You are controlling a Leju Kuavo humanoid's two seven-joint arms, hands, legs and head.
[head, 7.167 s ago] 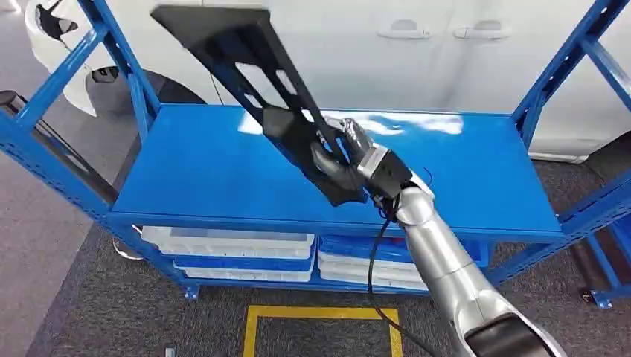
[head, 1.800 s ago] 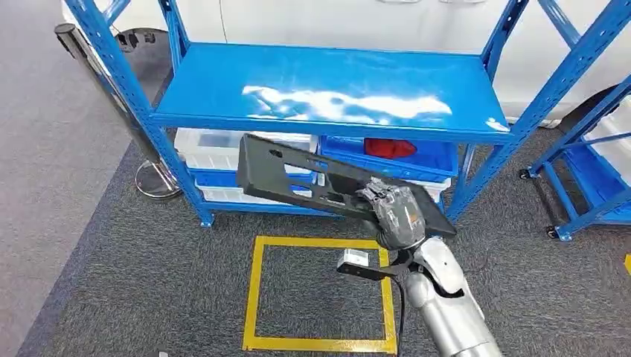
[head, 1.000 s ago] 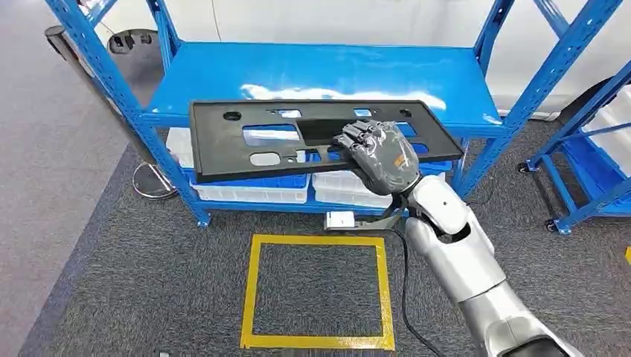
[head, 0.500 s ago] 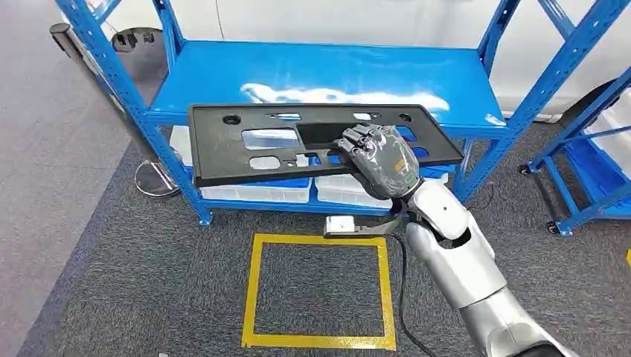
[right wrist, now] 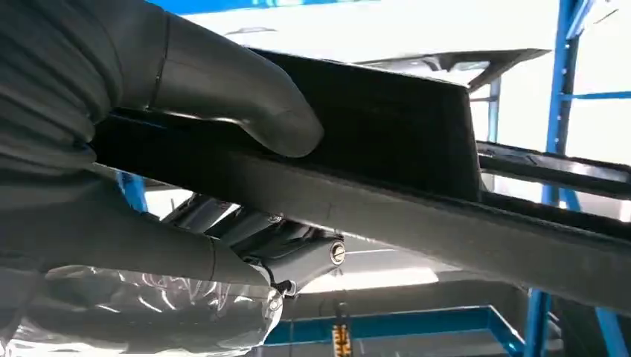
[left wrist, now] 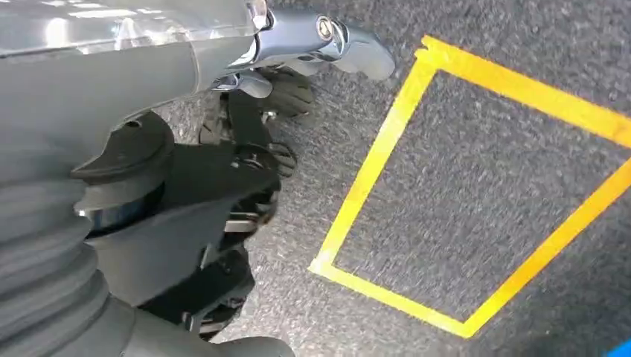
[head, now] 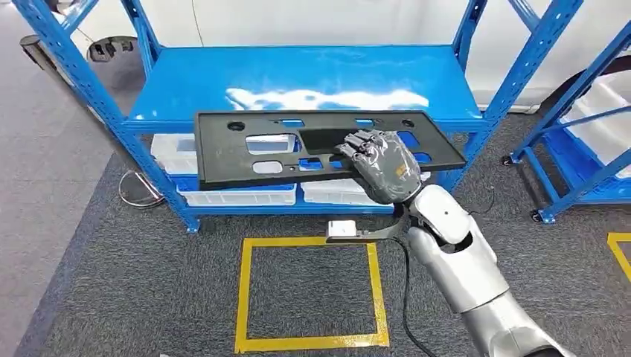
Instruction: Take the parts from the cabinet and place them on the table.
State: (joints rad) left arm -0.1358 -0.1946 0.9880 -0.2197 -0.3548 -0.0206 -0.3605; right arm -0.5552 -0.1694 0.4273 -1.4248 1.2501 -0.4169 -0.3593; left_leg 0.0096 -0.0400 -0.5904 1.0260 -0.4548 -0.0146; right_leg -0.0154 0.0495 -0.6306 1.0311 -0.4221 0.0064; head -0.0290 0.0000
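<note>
A long, flat black plastic panel with cut-out slots (head: 312,147) hangs level in the air in front of the blue metal shelving rack (head: 298,78), stretching toward nine o'clock from the right hand (head: 381,163). That hand grips the panel by its near edge, a little right of its middle, fingers curled over the top face, the silver right arm (head: 457,275) rising from five o'clock. On the grey carpet below lies a yellow taped square (head: 309,294). The right wrist view shows the thick grey thumb (right wrist: 223,82) pressed on the panel's edge (right wrist: 417,216). In the left wrist view the left hand (left wrist: 245,175) hangs above the carpet beside the yellow tape (left wrist: 446,193); whether it is open cannot be told.
</note>
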